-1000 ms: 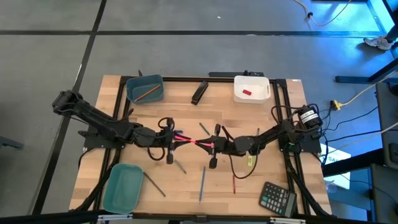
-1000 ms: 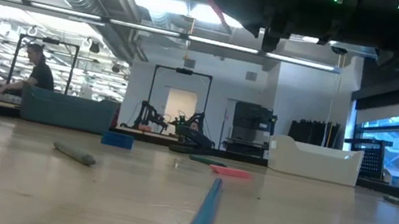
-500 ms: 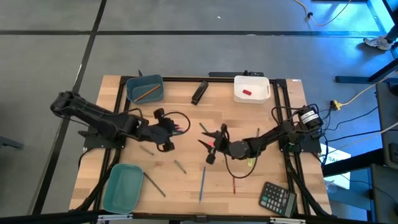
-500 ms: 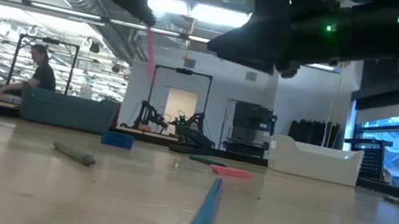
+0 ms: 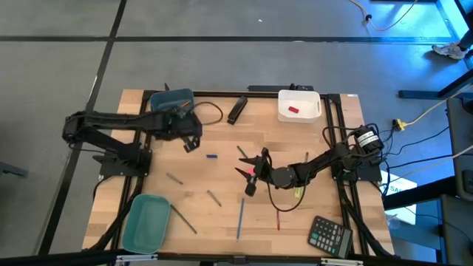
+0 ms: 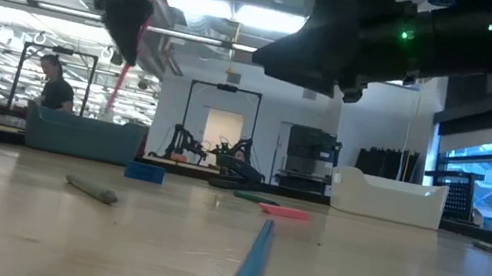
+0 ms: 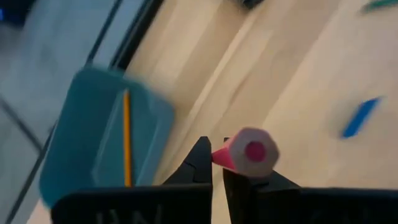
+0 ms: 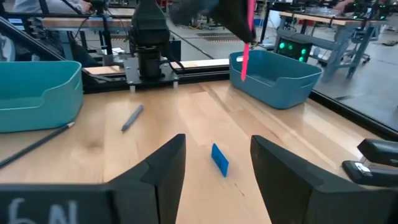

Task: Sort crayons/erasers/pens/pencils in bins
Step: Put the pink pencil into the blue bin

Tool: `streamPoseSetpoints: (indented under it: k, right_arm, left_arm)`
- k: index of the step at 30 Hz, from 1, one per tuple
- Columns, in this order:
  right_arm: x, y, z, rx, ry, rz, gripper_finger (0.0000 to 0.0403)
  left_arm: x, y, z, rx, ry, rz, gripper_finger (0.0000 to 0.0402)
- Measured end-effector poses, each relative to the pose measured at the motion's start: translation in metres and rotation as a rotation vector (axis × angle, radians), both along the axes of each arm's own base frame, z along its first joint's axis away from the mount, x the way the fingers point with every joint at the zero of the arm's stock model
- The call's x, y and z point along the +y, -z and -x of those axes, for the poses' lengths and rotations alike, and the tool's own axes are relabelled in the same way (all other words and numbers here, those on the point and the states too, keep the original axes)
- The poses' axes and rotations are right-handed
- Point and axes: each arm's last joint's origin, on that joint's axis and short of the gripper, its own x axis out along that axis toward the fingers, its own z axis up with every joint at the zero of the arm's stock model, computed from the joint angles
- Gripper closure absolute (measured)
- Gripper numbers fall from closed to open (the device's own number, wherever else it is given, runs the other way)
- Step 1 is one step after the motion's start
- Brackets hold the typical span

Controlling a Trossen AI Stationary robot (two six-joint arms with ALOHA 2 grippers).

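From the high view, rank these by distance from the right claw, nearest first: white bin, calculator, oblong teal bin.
Right claw, mid-table:
1. White bin, far edge, right of centre.
2. Calculator, near-right corner; farther than the white bin.
3. Oblong teal bin, near-left corner.

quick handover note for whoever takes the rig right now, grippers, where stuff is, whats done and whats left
Left gripper: shut on the pink-red pencil, at the squarish blue-grey bin, which already holds an orange pencil.
Right gripper: open, empty, mid-table.
Done: red eraser in the white rectangular bin.
Left: drop the pink-red pencil; then the bright blue pencil, dark grey pens, thin dark red pen and small blue piece loose on the table. Oblong teal bin looks empty.
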Motion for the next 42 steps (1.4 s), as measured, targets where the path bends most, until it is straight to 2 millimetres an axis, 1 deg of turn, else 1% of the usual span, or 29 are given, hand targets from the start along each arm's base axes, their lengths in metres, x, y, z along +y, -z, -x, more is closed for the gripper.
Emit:
streamPoseSetpoints:
  k: [3, 9, 12, 14, 18, 23, 27, 30, 34, 38, 42]
  right_arm:
    - [0.000, 0.000, 0.000, -0.002, -0.006, -0.007, 0.0219]
    - [0.001, 0.001, 0.000, -0.016, -0.017, -0.056, 0.0219]
    - [0.005, 0.002, 0.002, -0.013, -0.025, -0.074, 0.0219]
    - [0.009, 0.002, 0.003, -0.005, -0.035, -0.075, 0.0219]
    - [0.014, 0.005, 0.005, 0.019, -0.051, -0.067, 0.0226]
    - [0.016, 0.006, 0.006, 0.035, -0.057, -0.061, 0.0234]
    - [0.016, 0.008, 0.007, 0.049, -0.053, -0.073, 0.0236]
    - [0.016, 0.011, 0.007, 0.068, -0.046, -0.083, 0.0236]
    - [0.016, 0.012, 0.008, 0.076, -0.040, -0.107, 0.0236]
    - [0.017, 0.015, 0.009, 0.088, -0.033, -0.140, 0.0236]
    - [0.021, 0.015, 0.011, 0.091, -0.038, -0.138, 0.0236]
  left_arm:
    - [0.023, 0.008, 0.003, 0.088, -0.055, 0.021, 0.0397]
    - [0.069, 0.035, 0.004, 0.286, -0.130, 0.071, 0.0397]
    - [0.087, 0.048, 0.005, 0.377, -0.156, 0.106, 0.0397]
    - [0.096, 0.051, 0.005, 0.409, -0.180, 0.123, 0.0397]
    - [0.105, 0.043, 0.001, 0.435, -0.200, 0.141, 0.0397]
    - [0.105, 0.018, -0.009, 0.394, -0.163, 0.144, 0.0397]
    - [0.110, -0.004, -0.017, 0.382, -0.119, 0.062, 0.0397]
    - [0.119, -0.009, -0.018, 0.394, -0.078, -0.006, 0.0397]
    - [0.139, -0.001, -0.011, 0.397, -0.095, -0.001, 0.0397]
    - [0.160, 0.018, -0.001, 0.453, -0.157, 0.074, 0.0397]
    - [0.175, 0.041, 0.005, 0.539, -0.191, 0.151, 0.0397]
